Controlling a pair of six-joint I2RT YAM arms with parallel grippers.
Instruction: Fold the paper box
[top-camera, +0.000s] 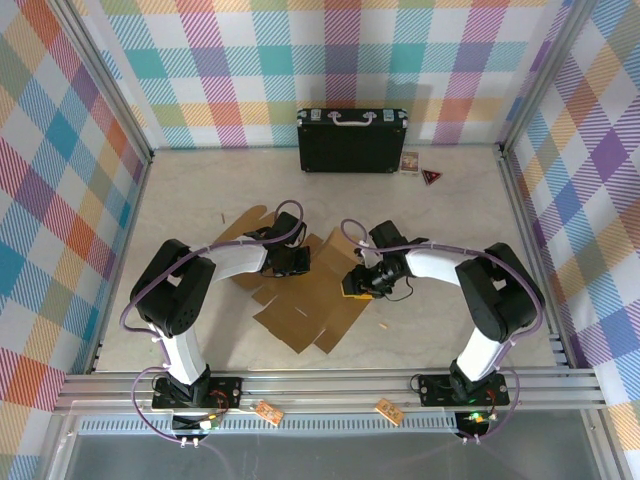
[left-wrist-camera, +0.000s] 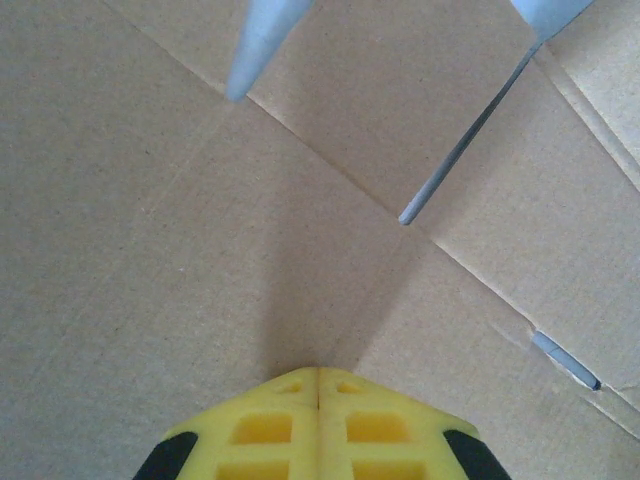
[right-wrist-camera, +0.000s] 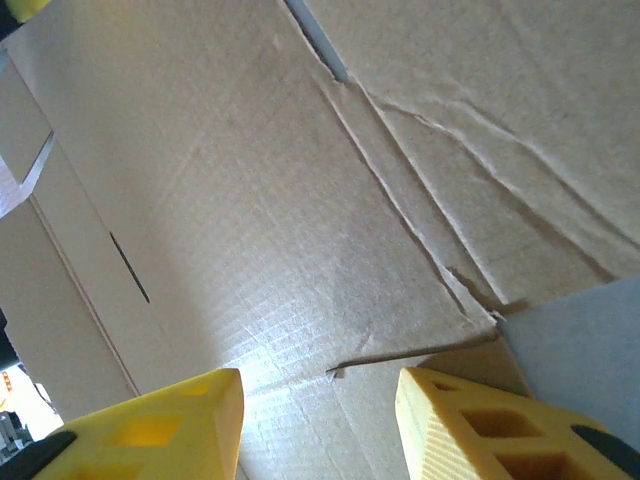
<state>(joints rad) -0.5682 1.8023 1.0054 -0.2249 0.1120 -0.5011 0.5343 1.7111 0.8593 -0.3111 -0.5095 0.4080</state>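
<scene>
From up top, the paper box (top-camera: 300, 315) is lying as a flat sheet on the table (top-camera: 450, 215), right in front of my two arms, flaps spread out. My left claw (top-camera: 290, 262) is down over the middle part of the sheet. It's squeezed together with nothing in it, and on its own cam the yellow tips meet over plain cardboard. My right claw (top-camera: 352, 283) is over the right side of the sheet, near the left one but apart from it. Its fingers (right-wrist-camera: 150, 430) are spread, bare cardboard showing between them. Can't tell if they're touching it. Way at the back a black case (top-camera: 350, 140) stands by the wall, small cards (top-camera: 410, 162) beside it.
</scene>
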